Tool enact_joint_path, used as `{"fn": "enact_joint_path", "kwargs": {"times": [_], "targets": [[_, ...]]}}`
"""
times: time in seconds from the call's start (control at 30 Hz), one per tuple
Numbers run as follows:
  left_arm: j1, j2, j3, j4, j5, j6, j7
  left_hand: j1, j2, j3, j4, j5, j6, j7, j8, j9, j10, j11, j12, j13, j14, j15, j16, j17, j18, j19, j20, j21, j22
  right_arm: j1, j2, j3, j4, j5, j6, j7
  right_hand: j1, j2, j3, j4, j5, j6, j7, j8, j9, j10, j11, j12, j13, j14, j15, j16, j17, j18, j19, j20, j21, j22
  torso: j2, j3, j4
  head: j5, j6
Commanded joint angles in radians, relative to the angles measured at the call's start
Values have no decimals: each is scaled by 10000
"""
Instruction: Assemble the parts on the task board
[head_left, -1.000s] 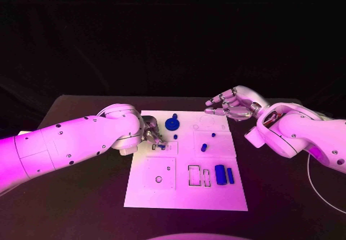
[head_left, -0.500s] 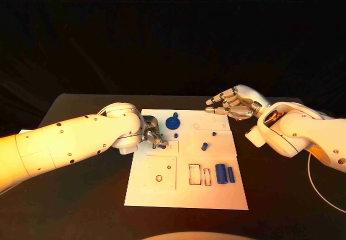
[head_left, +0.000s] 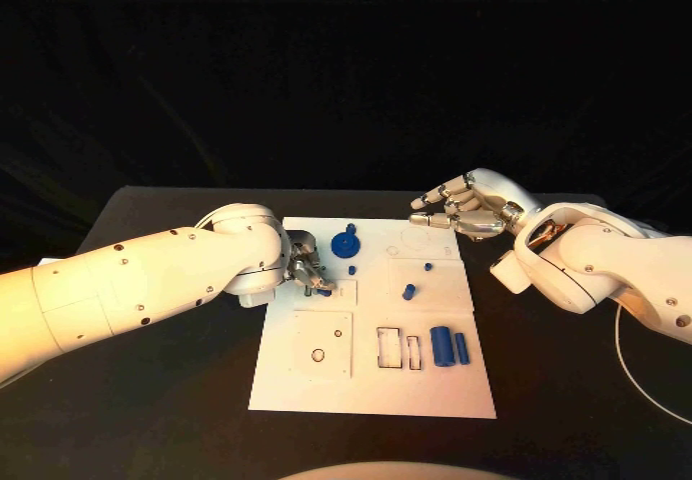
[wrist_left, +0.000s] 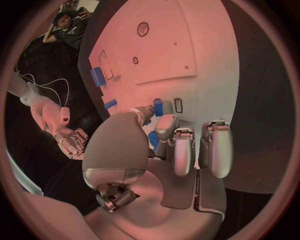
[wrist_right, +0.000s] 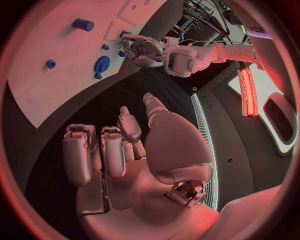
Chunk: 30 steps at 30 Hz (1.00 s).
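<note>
Pinching small blue part (head_left: 323, 291) on task board (head_left: 372, 385), left robot hand (head_left: 304, 268).

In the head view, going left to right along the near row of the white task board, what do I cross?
Small oval hole in the square panel → large black-outlined rectangular slot → narrow black-outlined slot → wide blue cylinder → slim blue cylinder, all on the white task board.

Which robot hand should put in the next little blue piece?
Probably the left robot hand: it is down on the task board with a small blue part between its fingers. The right robot hand hovers empty at the board's far corner.
</note>
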Motion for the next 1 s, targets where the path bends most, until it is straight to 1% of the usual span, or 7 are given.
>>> {"fn": "enact_joint_path", "kwargs": {"times": [0.03, 0.37, 0.43, 0.53, 0.77, 0.87, 1.0], "targets": [[-33, 79, -39, -41, -44, 320, -542, -127, 48, 1466, -1540, -1, 160, -102, 54, 11, 90, -17, 60, 19, 1032, 31, 30, 2627, -54, 497, 40, -20, 1589, -9, 12, 0, 25, -12, 135, 98, 0, 87, -53, -13, 35, 93, 6, 55, 12, -34, -26, 34, -8, 816, 25, -31, 1696, -91, 235, 54, -54, 981, -1, 4, 0, 12, -16], [-30, 261, -65, -204, 59, 390, -591, -1133, 178, 880, -1170, -29, 510, -256, 135, -57, 290, -138, 181, 112, 1032, -73, 30, 2627, -63, 525, -48, -11, 1627, -9, 2, 0, 72, -11, 77, 97, -8, 128, -96, 33, 92, 102, 4, 59, 13, -53, -28, 11, -34, 807, 23, -53, 1658, -85, 221, 52, -69, 951, 1, 13, -8, -31, -45], [-29, 291, -67, -238, 80, 417, -606, -1339, 253, 771, -1063, -26, 566, -272, 132, -86, 307, -152, 187, 117, 1032, -87, 30, 2627, -65, 532, -64, -7, 1637, -9, -11, 0, 85, -8, 46, 102, -12, 145, -106, 49, 101, 102, 5, 59, 13, -58, -28, 5, -40, 803, 23, -62, 1642, -85, 221, 52, -70, 951, 3, 12, -6, -68, -20], [-29, 332, -69, -276, 98, 439, -618, -1449, 280, 696, -1030, -27, 597, -285, 124, -119, 309, -164, 173, 99, 1032, -99, 30, 2627, -67, 538, -77, -3, 1646, -8, -26, 0, 93, 6, 19, 107, -18, 167, -121, 71, 114, 101, 6, 58, 12, -61, -27, 6, -42, 801, 23, -69, 1632, -86, 224, 51, -68, 955, -6, 13, 14, -75, -48], [-27, 391, -70, -319, 111, 486, -622, -1560, 271, 563, -1035, -34, 672, -312, 131, -172, 343, -186, 192, 115, 1032, -113, 30, 2627, -74, 554, -91, 11, 1674, -8, -29, 0, 115, 18, -4, 122, -21, 179, -130, 84, 121, 100, 6, 57, 12, -69, -27, -5, -51, 797, 22, -77, 1618, -84, 220, 51, -72, 947, 4, 4, -4, -99, -41], [-27, 411, -70, -343, 113, 507, -621, -1601, 267, 497, -1045, -36, 717, -328, 136, -200, 369, -197, 211, 133, 1032, -120, 30, 2627, -78, 562, -98, 19, 1689, -8, -36, 0, 123, 20, -4, 126, -21, 179, -130, 84, 121, 100, 6, 57, 12, -69, -27, -5, -51, 797, 22, -77, 1618, -84, 220, 51, -72, 947, -4, 9, -12, -85, -83], [-26, 434, -71, -380, 113, 489, -626, -1689, 238, 360, -1045, -41, 775, -343, 135, -251, 393, -209, 213, 134, 1032, -131, 30, 2627, -82, 572, -108, 28, 1707, -7, -41, 0, 130, 24, -9, 130, -21, 179, -130, 84, 121, 100, 6, 57, 12, -69, -27, -5, -51, 797, 22, -77, 1618, -84, 220, 51, -72, 947, 3, 8, -5, -85, -96]]}}
